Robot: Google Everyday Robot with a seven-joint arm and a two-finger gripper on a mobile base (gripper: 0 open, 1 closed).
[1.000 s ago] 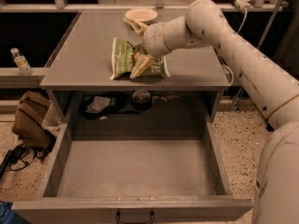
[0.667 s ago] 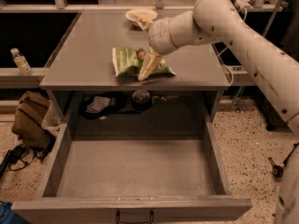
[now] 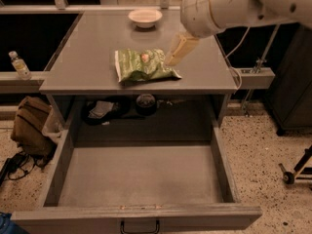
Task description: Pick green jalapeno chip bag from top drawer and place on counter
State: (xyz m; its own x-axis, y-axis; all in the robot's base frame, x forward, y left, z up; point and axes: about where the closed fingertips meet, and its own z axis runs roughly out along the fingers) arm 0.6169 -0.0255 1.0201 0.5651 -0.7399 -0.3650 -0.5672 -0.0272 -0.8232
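Note:
The green jalapeno chip bag (image 3: 144, 65) lies flat on the counter (image 3: 97, 38) near its front edge, free of any grip. My gripper (image 3: 178, 50) hangs just above and to the right of the bag, at its right edge, below my large pale wrist (image 3: 214, 6). The top drawer (image 3: 136, 212) is pulled fully out below the counter. It holds nothing, and its black handle (image 3: 140, 226) shows at the bottom edge.
A white bowl (image 3: 145, 17) sits at the back of the counter. A dark shelf (image 3: 122, 106) with clutter lies behind the drawer. A bottle (image 3: 19, 65) stands on a ledge at the left, a brown bag (image 3: 31, 126) lies on the floor, and a wheeled stand (image 3: 292, 172) is at the right.
My gripper was down on the bag's right end. It has lifted up and to the right, and the bag now lies alone on the counter.

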